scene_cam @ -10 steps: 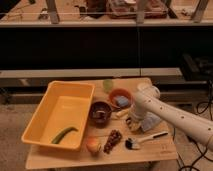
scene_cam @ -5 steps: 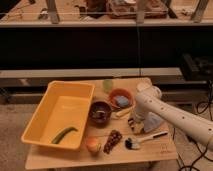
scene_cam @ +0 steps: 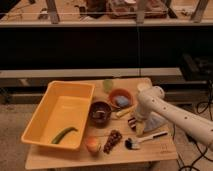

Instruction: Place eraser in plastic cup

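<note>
Lab, metal racking; jaws at eraser

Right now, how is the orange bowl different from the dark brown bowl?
The orange bowl is bright orange; the dark brown bowl is nearly black. The orange bowl holds a blue thing; what lies in the dark brown bowl is too dim to tell. The orange bowl sits farther back; the dark brown bowl sits right beside the yellow tray. Both are round and upright. The claw is low by the eraser, right of both bowls.

The arm hides most of the gripper beside the eraser
</note>
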Motion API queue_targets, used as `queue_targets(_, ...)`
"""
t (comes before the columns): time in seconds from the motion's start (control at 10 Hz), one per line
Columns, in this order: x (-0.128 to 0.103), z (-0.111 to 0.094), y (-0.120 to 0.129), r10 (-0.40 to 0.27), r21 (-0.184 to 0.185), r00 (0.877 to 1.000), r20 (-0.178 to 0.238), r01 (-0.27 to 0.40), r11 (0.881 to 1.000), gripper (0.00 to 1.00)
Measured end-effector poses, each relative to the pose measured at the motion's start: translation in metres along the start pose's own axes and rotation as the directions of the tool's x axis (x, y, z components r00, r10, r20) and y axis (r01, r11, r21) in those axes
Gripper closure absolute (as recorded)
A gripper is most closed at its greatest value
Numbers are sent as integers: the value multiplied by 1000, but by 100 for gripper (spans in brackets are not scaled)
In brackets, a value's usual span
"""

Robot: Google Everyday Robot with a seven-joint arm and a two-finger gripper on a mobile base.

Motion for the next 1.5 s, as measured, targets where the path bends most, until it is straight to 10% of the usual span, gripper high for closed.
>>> queue_targets(0.6,-1,-2,-5,3,14,1000,0,-3,1000,79)
queue_targets(1.5,-35,-132,-73,-82,147,972,222,49,988,82)
